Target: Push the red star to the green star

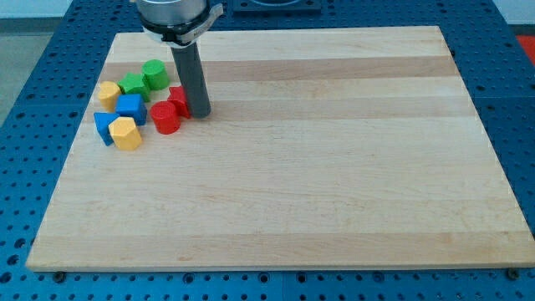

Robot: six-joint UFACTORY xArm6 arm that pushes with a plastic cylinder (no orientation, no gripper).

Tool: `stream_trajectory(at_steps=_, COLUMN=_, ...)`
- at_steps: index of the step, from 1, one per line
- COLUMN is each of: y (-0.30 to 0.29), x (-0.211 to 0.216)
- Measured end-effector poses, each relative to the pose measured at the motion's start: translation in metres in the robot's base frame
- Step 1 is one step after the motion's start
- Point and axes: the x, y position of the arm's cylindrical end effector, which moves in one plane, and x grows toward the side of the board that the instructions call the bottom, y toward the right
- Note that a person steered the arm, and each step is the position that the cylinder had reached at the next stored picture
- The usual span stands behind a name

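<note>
The red star (pixel 179 99) lies at the upper left of the board, partly hidden by my rod. My tip (pixel 200 112) rests on the board just to the star's right, touching or nearly touching it. The green star (pixel 132 84) lies up and to the left of the red star, with a green cylinder (pixel 154 73) at its right. A red cylinder (pixel 165 118) sits just below and left of the red star.
A yellow block (pixel 109 93), a blue cube (pixel 130 107), a blue triangular block (pixel 104 127) and a yellow hexagonal block (pixel 125 133) cluster near the wooden board's left edge (pixel 84 142).
</note>
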Motion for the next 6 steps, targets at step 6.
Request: stream_trajectory(at_steps=6, y=-0.038, x=0.004)
